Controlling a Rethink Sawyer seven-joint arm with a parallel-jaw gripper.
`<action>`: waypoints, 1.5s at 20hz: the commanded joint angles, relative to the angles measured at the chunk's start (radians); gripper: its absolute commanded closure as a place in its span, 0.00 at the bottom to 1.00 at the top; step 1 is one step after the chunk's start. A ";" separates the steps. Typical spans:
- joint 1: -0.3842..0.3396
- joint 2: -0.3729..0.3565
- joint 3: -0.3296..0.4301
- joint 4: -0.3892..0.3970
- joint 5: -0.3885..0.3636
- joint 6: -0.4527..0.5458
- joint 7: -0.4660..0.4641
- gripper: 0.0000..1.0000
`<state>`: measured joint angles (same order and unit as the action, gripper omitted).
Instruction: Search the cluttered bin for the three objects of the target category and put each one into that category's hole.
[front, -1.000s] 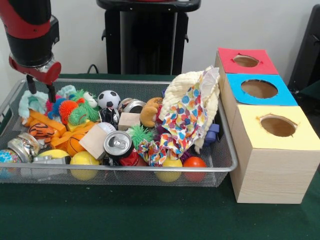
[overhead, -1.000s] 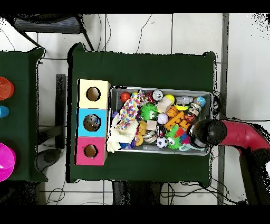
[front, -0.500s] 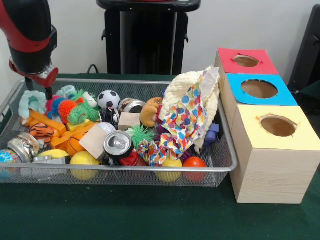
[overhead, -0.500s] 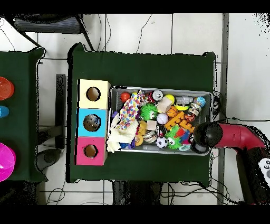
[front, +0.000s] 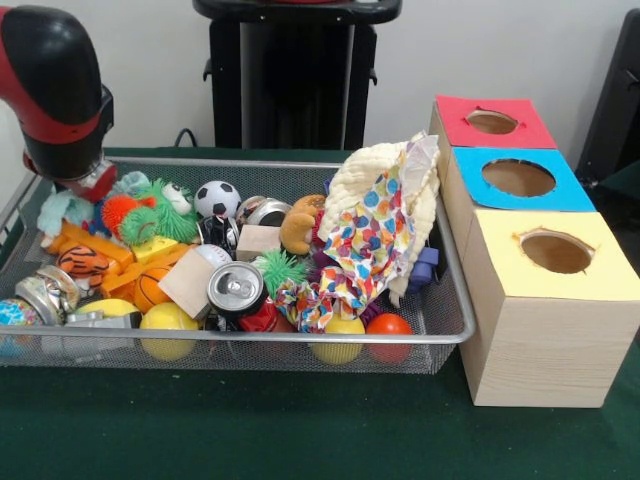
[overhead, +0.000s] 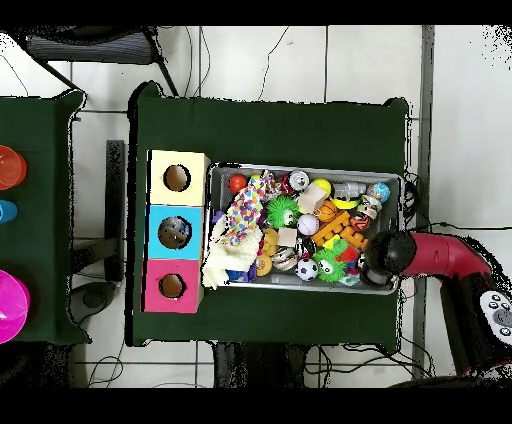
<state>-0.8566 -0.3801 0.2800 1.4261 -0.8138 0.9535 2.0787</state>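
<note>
A wire mesh bin (front: 448, 318) is piled with toys: a soccer ball (front: 217, 198), a drink can (front: 236, 288), a wooden block (front: 258, 240), fuzzy green and orange toys (front: 150, 218), a small basketball (front: 150, 288) and yellow balls (front: 168, 320). A spotted cloth over a cream cloth (front: 385, 225) is heaped at the bin's right end. My gripper (front: 85, 185) hangs low at the bin's far left corner, right beside the fuzzy toys; its tips are hidden. In the overhead view the gripper (overhead: 375, 262) covers the bin's lower right corner.
Three wooden boxes with round holes stand in a row right of the bin: red top (front: 490, 122), blue top (front: 518, 178), yellow top (front: 556, 250). From above they lie left of the bin (overhead: 304, 168). Green cloth covers the table (front: 300, 430).
The arm has come down and drawn toward the bin's far left corner. The fuzzy green and orange toys have shifted slightly left.
</note>
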 joint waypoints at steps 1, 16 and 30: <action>-0.001 0.139 -0.018 -0.068 -0.062 -0.004 -0.173 0.00; -0.070 -0.107 0.087 0.223 0.067 -0.139 -0.176 1.00; -0.116 -0.498 0.281 0.534 0.239 -0.236 -0.187 1.00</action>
<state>-0.9538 -0.7210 0.4059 1.7811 -0.6424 0.8421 2.0787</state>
